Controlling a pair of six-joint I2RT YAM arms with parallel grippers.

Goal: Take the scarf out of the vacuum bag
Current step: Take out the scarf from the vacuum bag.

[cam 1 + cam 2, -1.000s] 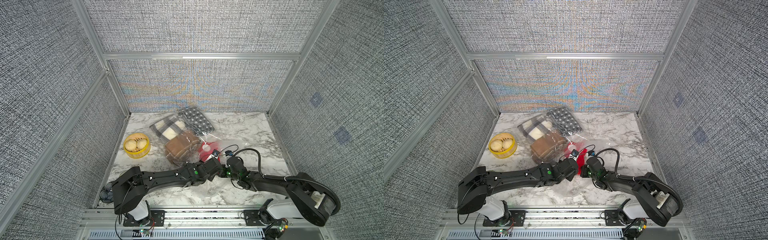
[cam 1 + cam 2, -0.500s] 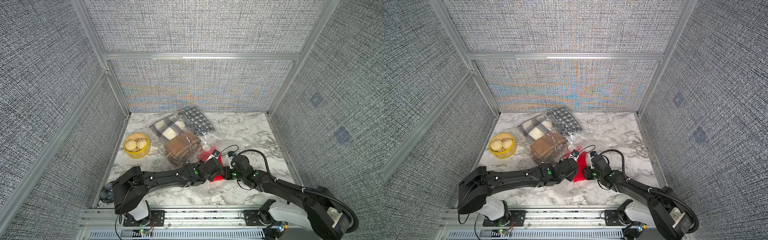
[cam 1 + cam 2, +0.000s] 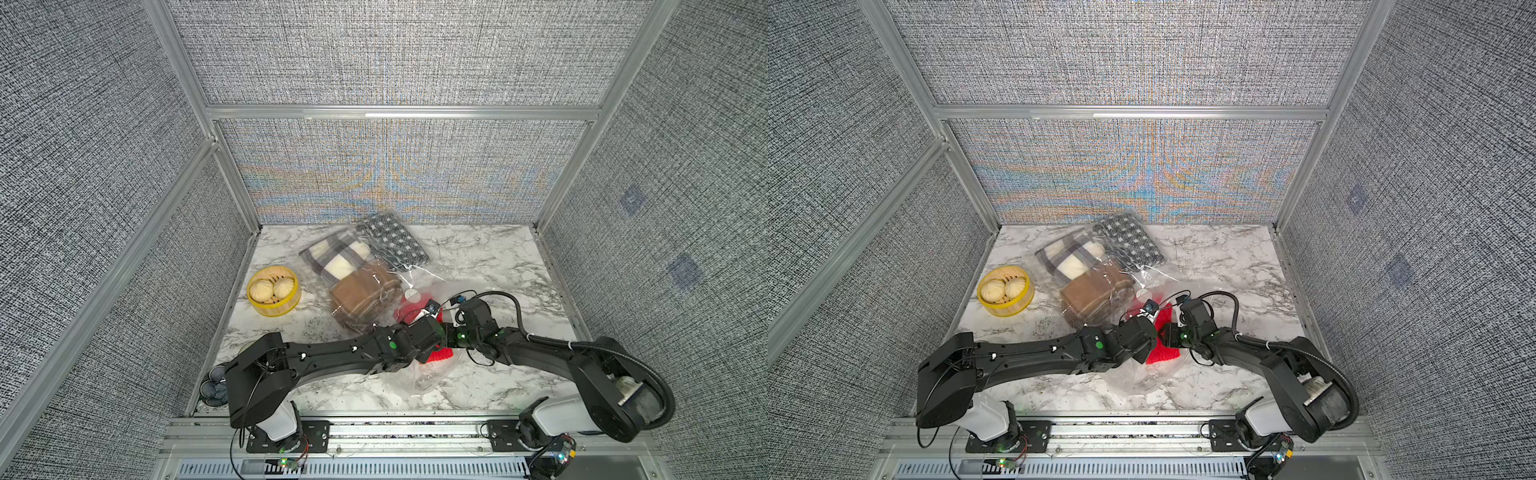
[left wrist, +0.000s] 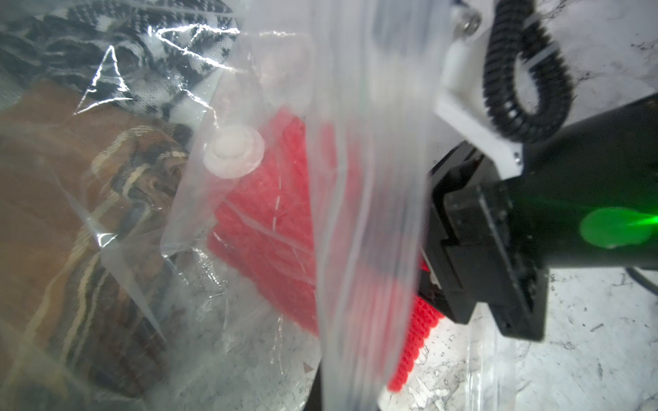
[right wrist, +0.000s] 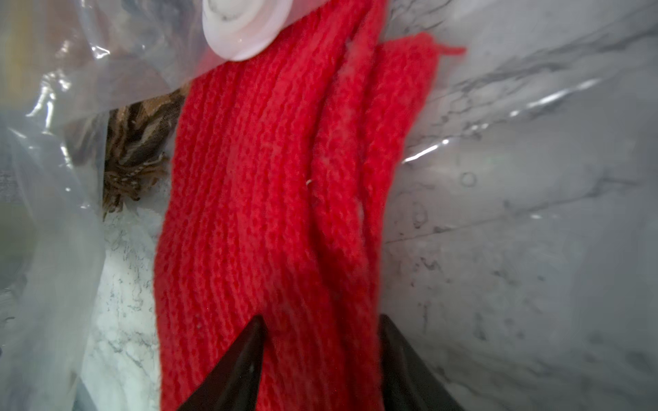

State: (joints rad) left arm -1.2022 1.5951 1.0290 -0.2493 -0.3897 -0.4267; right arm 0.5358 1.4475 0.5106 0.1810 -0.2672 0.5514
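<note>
The vacuum bag [image 3: 424, 380] is clear crinkly plastic with a round white valve cap [image 5: 245, 25]. My left gripper [image 4: 356, 391] is shut on a strip of the bag's film, which rises in front of its camera. The scarf [image 5: 270, 178] is red knit. It lies partly under the film, and one end [image 3: 442, 355] shows on the marble between the two wrists. My right gripper [image 5: 322, 341] is open. Its two dark fingertips [image 5: 245, 352] straddle the scarf's folds, with red knit filling the gap between them.
A yellow steamer basket [image 3: 253, 299] with two buns stands at the left. Behind the bag, wrapped in clear plastic, lie a brown scarf [image 3: 365, 299], a plaid one [image 3: 336, 257] and a black-and-white one [image 3: 392, 241]. Dark round objects [image 3: 214, 386] sit at the front left corner.
My right gripper drew the red scarf towards the front right, then opened and moved back towards the bag. More red knit now shows on the marble. The left gripper has kept its hold.
</note>
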